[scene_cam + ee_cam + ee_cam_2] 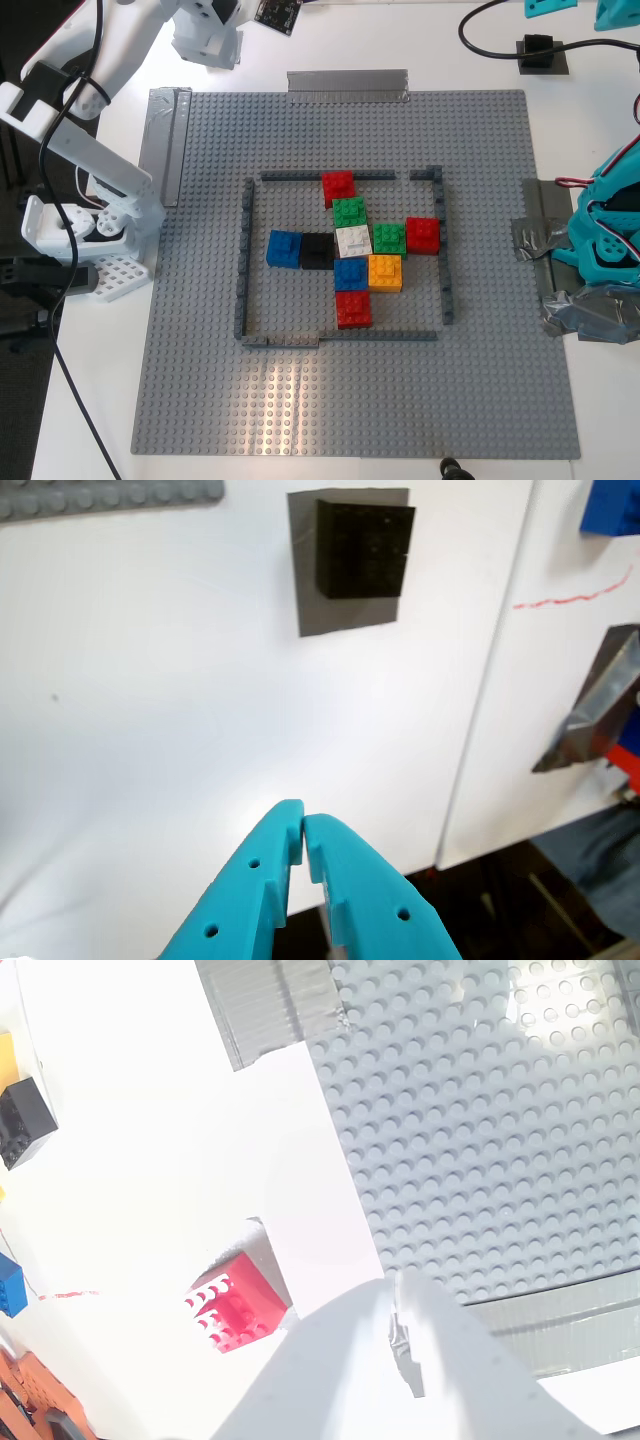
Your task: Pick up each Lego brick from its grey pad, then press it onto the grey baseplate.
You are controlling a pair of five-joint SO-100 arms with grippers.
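Observation:
A black Lego brick [365, 548] sits on a dark grey pad [350, 618] on the white table. My first gripper [303, 825], teal, is shut and empty, and hangs well short of that brick. In the exterior view the same brick [538, 46] lies beyond the grey baseplate's [350, 410] far right corner. A red Lego brick [235, 1305] lies on the table beside the baseplate [480, 1140], right next to my white second gripper [360, 1290]. Glare hides that gripper's jaws and whatever lies under the red brick.
Inside a dark-grey brick frame [243, 260] on the plate stand several pressed bricks: red [338, 185], green [348, 211], blue [284, 247], black [317, 250], white [353, 240], orange [385, 271]. Silver tape [347, 86] holds the plate's edges. The teal arm's base [610, 235] and the white arm's base [90, 225] flank the plate.

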